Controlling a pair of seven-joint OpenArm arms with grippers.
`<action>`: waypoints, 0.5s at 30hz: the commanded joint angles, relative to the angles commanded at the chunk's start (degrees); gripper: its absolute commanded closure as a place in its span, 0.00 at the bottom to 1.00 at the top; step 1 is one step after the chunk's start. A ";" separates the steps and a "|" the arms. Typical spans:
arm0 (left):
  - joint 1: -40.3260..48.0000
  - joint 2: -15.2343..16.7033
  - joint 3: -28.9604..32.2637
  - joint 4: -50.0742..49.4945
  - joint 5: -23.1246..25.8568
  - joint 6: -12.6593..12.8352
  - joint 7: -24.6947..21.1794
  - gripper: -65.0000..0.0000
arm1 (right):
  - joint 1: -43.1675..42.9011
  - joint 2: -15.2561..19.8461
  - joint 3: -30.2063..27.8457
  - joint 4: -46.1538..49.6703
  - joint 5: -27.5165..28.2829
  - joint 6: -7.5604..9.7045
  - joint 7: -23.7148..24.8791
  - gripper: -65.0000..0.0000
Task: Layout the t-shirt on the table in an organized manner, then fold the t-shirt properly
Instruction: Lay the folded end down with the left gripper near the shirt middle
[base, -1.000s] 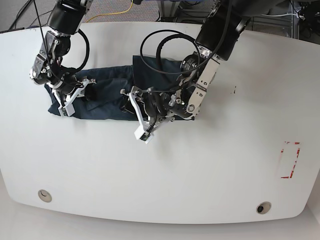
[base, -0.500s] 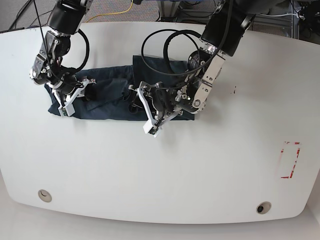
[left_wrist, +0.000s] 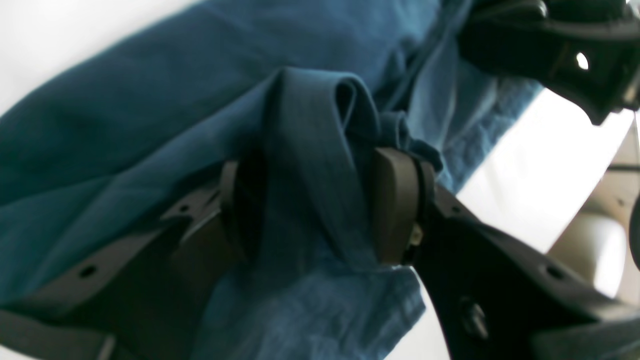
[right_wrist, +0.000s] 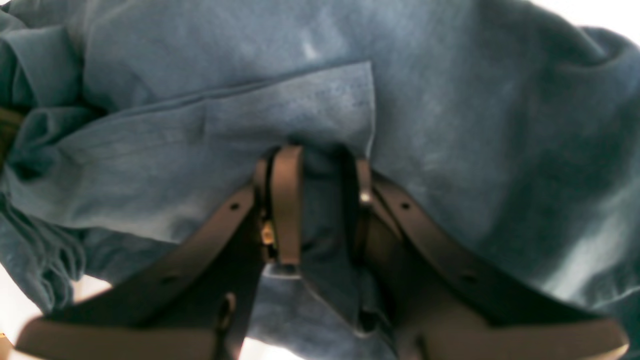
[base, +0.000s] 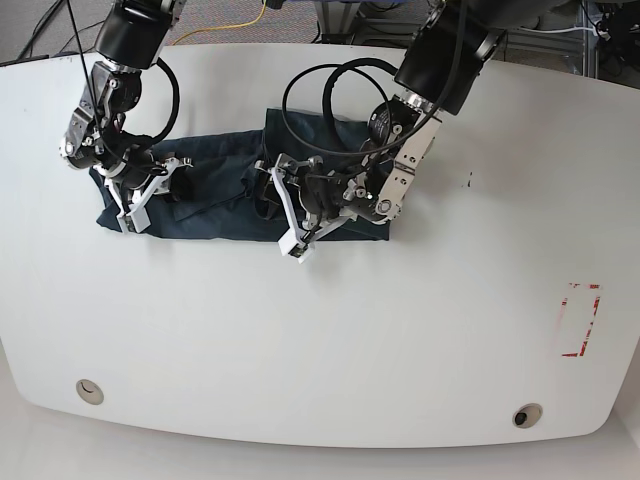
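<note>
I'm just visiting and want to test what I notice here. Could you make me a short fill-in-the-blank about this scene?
1. The dark navy-blue cotton t-shirt lies bunched on the glossy ____ table.
2. The left gripper is shut on a fold of ____.
3. The right gripper also pinches the ____.
4. A rectangle of ____ tape marks the table.

Missing words: white; fabric; t-shirt; red

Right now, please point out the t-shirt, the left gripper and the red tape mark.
t-shirt (base: 215, 205), base view, flat middle fabric.
left gripper (left_wrist: 320, 210), left wrist view, between fingertips, on the pinched fold.
red tape mark (base: 580, 320), base view, its centre.
</note>
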 joint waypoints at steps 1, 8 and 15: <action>0.00 0.00 0.00 0.00 0.00 0.00 -0.09 0.56 | 0.00 0.00 0.00 0.00 0.00 0.00 0.00 0.79; 0.00 0.97 0.00 -0.18 0.00 -0.09 -1.93 0.82 | -0.09 0.00 0.00 0.00 0.00 0.00 0.00 0.79; -0.09 0.97 0.00 -0.35 0.18 -1.67 -4.66 0.93 | -0.09 0.00 0.00 0.00 0.00 0.00 0.00 0.79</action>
